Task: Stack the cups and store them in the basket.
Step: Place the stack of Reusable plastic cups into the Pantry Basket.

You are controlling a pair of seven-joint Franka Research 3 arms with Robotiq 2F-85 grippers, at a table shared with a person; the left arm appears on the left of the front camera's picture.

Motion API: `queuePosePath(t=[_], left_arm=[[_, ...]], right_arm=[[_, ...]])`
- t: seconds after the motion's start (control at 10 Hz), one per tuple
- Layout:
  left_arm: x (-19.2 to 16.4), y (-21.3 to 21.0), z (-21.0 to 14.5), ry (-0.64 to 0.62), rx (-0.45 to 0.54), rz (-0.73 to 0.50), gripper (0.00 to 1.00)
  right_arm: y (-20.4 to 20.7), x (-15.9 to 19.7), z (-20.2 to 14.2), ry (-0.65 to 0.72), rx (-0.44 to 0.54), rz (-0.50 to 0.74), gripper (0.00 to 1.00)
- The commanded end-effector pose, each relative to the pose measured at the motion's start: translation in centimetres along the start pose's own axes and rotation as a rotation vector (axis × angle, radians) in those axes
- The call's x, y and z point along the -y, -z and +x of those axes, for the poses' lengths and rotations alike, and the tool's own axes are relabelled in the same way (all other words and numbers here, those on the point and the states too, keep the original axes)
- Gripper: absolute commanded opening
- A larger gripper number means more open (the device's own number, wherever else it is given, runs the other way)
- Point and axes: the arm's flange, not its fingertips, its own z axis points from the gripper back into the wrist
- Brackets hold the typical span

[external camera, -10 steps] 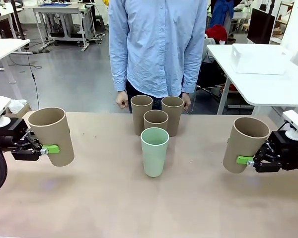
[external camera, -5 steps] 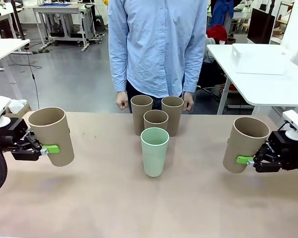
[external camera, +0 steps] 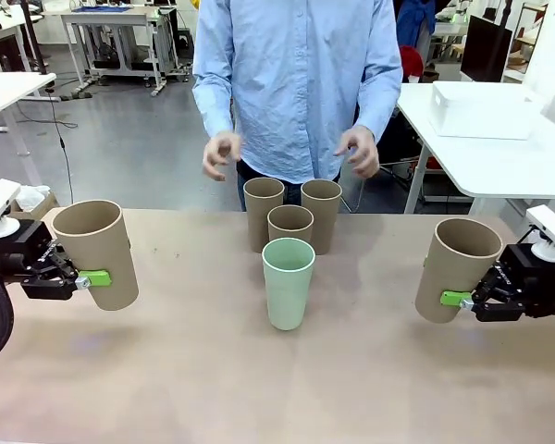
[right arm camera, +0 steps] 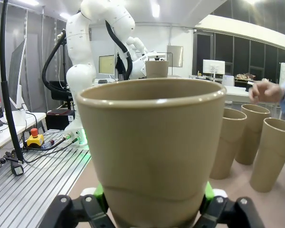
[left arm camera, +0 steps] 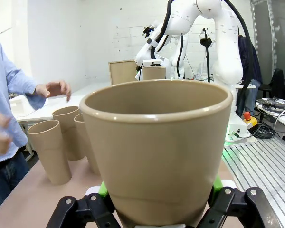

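- Held tight in the left gripper (external camera: 91, 277) – a brown cup (external camera: 97, 248), up off the tabletop (external camera: 213, 388) near its left edge and tipped a little.
- Held tight in the right gripper (external camera: 460, 299) – a second brown cup (external camera: 455, 266), up near the right edge, tipped too.
- Standing by the middle of the far edge: three brown cups (external camera: 290, 227) close together, with the green cup (external camera: 288, 282) just in front of them.
- Off on a white side table (external camera: 472, 162), past the far right corner: the basket (external camera: 486, 111).
- Up in the air over the far cups: the person's hands (external camera: 222, 153), touching nothing.
- Likely next: slipping one held cup into another cup.
- To do it well: bring the held cup over an open cup and turn it straight up. Line up bottom with mouth, go down slowly, and let go only once it sits inside.
- Stay away from the hands and the cups next door, which look easy to knock over.
- Counted: six cups (five brown, one green), one basket, two grippers, two hands.
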Motion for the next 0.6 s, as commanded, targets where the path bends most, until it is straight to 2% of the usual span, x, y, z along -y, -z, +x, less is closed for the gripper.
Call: queuePosePath(t=[0.0, 0.5], left_arm=[[-0.01, -0.01, 0.21, 0.008, 0.002, -0.001, 0.85], [-0.01, -0.01, 0.21, 0.008, 0.002, -0.001, 0.85]], right_arm=[[0.21, 0.36, 0.24, -0.009, 0.005, -0.019, 0.83], [0.21, 0.36, 0.24, -0.009, 0.005, -0.019, 0.83]])
